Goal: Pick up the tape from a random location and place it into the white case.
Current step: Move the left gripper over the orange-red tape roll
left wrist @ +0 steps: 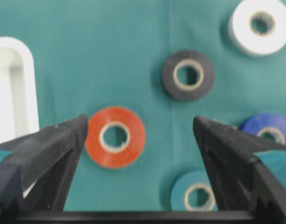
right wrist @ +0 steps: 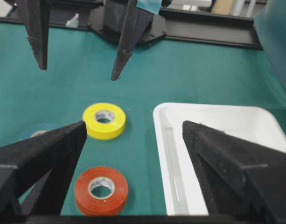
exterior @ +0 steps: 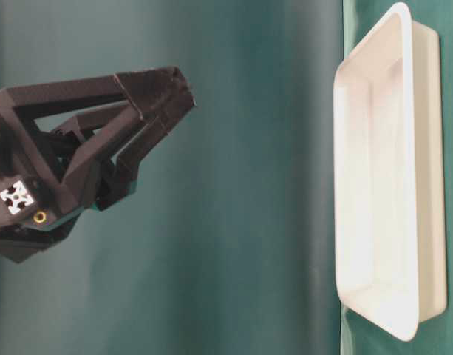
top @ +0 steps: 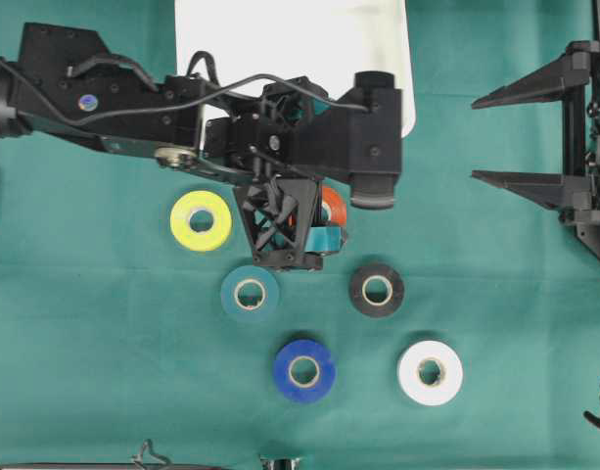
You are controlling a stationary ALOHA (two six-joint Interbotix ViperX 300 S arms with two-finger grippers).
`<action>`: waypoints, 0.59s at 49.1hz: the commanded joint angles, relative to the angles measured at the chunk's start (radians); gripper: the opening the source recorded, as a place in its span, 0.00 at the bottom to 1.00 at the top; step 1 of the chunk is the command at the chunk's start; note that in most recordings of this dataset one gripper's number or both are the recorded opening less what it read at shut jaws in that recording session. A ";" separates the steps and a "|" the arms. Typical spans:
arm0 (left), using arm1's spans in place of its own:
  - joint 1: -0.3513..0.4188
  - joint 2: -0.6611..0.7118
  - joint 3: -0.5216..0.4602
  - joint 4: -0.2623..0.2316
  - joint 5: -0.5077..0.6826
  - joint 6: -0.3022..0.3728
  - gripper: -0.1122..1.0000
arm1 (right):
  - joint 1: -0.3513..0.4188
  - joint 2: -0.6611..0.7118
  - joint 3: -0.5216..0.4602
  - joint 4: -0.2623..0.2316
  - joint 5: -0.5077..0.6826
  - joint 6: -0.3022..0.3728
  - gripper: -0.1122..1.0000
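- six tape rolls lie on the counter; the orange tape roll sits well below the left end effector jaws, which stand wide apart, nothing held.
- right end effector also spread, empty.
- white case empty, near the orange roll.
- risk: descent off-centre could clip the black tape roll or push the orange roll aside.
- green cloth covers the counter; room unseen.

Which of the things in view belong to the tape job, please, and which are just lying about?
Job:
orange tape, on the table below the open fingers of the left gripper
white case

Lying about for now:
yellow tape
teal tape
black tape
blue tape
white tape
right gripper, parked open
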 commanded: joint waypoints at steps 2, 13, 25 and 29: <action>0.002 0.002 -0.069 0.003 0.071 -0.003 0.99 | -0.002 0.005 -0.028 -0.002 -0.003 0.000 0.93; 0.002 0.015 -0.092 0.005 0.095 -0.003 0.99 | -0.002 0.012 -0.026 -0.002 0.002 0.002 0.93; 0.002 0.015 -0.086 0.005 0.095 -0.018 0.99 | -0.002 0.014 -0.026 0.000 0.006 0.002 0.93; 0.002 0.015 -0.081 0.006 0.095 -0.028 0.99 | -0.002 0.014 -0.028 0.000 0.006 0.000 0.93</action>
